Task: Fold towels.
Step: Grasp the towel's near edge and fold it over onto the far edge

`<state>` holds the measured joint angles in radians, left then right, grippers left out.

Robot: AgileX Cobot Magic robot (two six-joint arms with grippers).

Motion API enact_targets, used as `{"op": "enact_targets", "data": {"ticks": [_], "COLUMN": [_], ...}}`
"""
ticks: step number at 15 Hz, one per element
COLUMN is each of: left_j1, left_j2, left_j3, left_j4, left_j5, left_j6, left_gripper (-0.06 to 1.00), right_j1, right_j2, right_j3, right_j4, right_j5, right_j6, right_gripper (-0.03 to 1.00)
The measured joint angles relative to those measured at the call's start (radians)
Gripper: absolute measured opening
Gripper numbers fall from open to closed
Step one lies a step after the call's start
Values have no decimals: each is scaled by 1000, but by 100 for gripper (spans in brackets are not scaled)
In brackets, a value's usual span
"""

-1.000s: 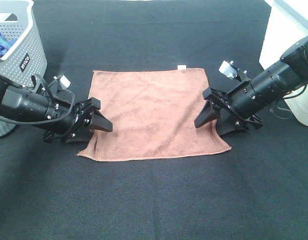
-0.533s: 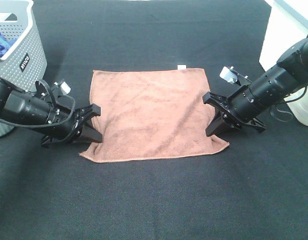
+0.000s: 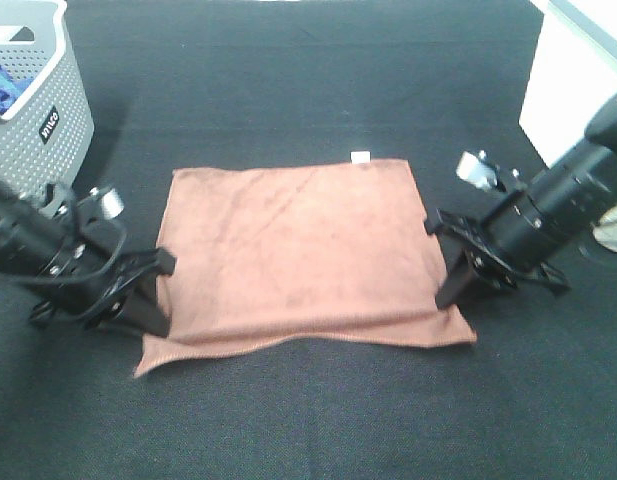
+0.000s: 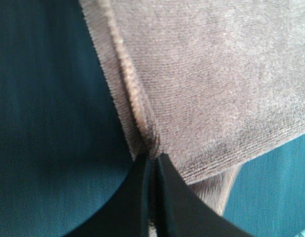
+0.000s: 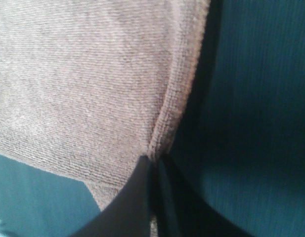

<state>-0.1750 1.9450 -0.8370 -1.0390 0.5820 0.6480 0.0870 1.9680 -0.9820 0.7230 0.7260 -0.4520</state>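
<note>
The reddish-brown towel [image 3: 298,250] lies spread on the black table, its small white tag [image 3: 359,156] at the far edge. My left gripper [image 3: 156,315] is shut on the towel's left edge near the front corner; the left wrist view shows the hem [image 4: 137,111] pinched between the closed fingers. My right gripper [image 3: 450,296] is shut on the right edge near the front corner; the right wrist view shows that hem [image 5: 172,113] pinched too. Both side edges are still low, and the front edge lies on the table.
A grey perforated basket [image 3: 43,110] with something blue inside stands at the far left. A white box [image 3: 573,80] stands at the far right. The black table cloth [image 3: 308,420] lies all around the towel.
Both grippers have closed on the towel's side edges and moved outward and toward the front. The towel has stretched wider and its near part has moved toward the front.
</note>
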Motion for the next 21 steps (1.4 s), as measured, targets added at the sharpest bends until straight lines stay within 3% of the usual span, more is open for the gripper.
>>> {"op": "enact_targets", "data": {"ticks": [3, 7, 11, 15, 21], "left_j1": [0, 0, 0, 0, 0], "left_j2": [-59, -88, -78, 81, 220], "left_j3": [56, -45, -235, -439, -606], "left_j4": [6, 7, 20, 43, 63], "left_j5": [2, -27, -100, -131, -190], "left_j6": [-2, -6, -27, -28, -31], "left_gripper": [0, 0, 0, 0, 0], "right_j1": [1, 1, 1, 1, 1], "right_j2": [-41, -59, 37, 220, 374], "right_j3": [50, -67, -370, -676, -845], "right_j4": [0, 0, -2, -64, -127], "right_j5": [0, 8, 56, 77, 76], "right_j6": [-5, -32, -41, 10, 60], "right_gripper": [0, 0, 0, 0, 0]}}
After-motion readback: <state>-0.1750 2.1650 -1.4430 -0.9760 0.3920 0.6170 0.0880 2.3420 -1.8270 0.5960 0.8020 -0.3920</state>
